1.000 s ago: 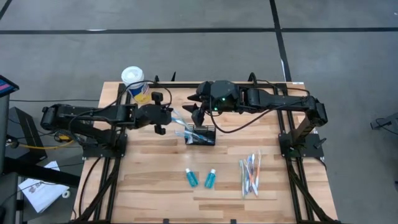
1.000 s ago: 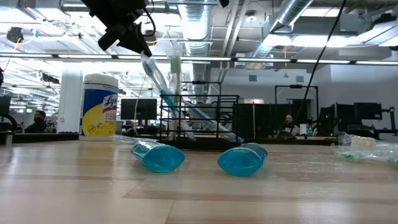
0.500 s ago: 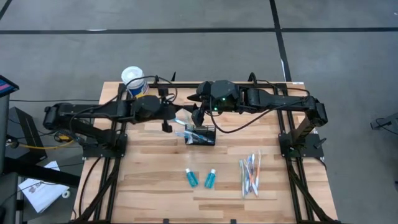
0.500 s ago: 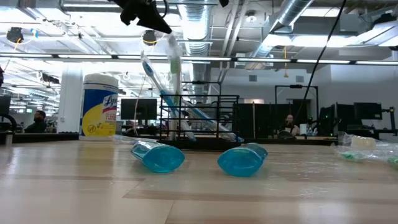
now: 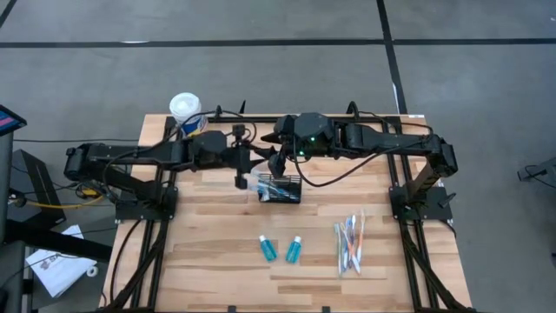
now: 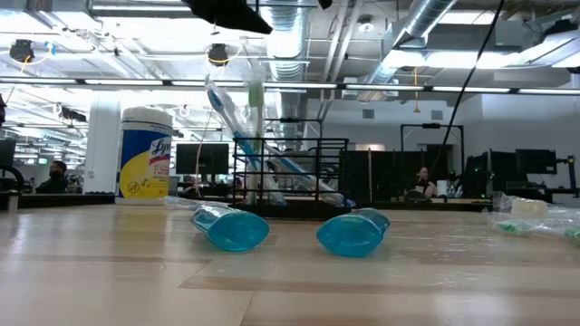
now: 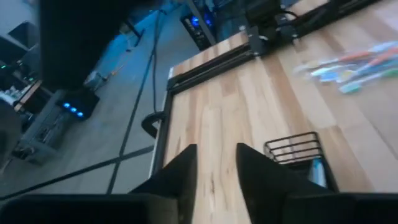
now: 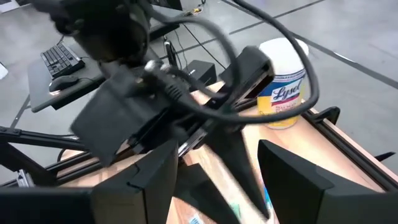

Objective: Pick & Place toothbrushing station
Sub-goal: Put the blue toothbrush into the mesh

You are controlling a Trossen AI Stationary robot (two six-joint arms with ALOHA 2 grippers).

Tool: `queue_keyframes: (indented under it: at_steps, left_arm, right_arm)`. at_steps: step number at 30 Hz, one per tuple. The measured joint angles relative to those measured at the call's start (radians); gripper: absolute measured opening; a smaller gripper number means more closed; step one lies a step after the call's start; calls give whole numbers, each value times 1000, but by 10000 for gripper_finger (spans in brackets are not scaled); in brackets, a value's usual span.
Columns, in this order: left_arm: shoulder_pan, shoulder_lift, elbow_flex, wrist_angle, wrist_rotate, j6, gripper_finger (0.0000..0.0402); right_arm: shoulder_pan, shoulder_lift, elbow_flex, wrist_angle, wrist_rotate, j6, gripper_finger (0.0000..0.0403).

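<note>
The black wire basket point(image 5: 281, 189) stands on the table's middle, also in the low view point(image 6: 292, 168). A blue toothbrush point(image 6: 224, 106) and a green one point(image 6: 255, 98) stick up out of it, lower ends inside, leaning toward the table's left. My left gripper point(image 7: 214, 177) hovers open just left of and above the basket point(image 5: 248, 164), with nothing between its fingers. My right gripper point(image 8: 217, 180) hangs open above the basket's far side point(image 5: 277, 163). Two teal tubes point(image 5: 268, 249) point(image 5: 294, 249) lie near the front. Several more toothbrushes point(image 5: 349, 243) lie to the front right.
A white-lidded round canister with a yellow label point(image 5: 188, 112) stands at the table's far left corner. The black frame rails point(image 5: 395, 117) run along the table's edges. The two arms' wrists are close together above the basket.
My left gripper has let go of the blue toothbrush and risen off it, drifting toward the table's right and turning at the wrist. The toothbrush stays leaning in the basket. My right gripper has kept still.
</note>
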Motion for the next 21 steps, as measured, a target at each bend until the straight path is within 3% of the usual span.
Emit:
queue_keyframes:
  at_steps: [9, 14, 17, 21]
  left_arm:
    - [30, 0, 21, 14, -62, -55, 179]
    - [30, 0, 35, 15, -89, -71, 180]
    - [30, -3, 35, 4, -85, -202, 173]
    - [10, -1, 36, -74, -78, -285, 167]
  right_arm:
    - [0, 0, 0, 0, 0, -1, 212]
    - [-1, 0, 0, 0, -2, -10, 212]
    - [-1, 0, 0, -18, 1, -2, 212]
    - [4, 0, 0, -171, 40, 0, 212]
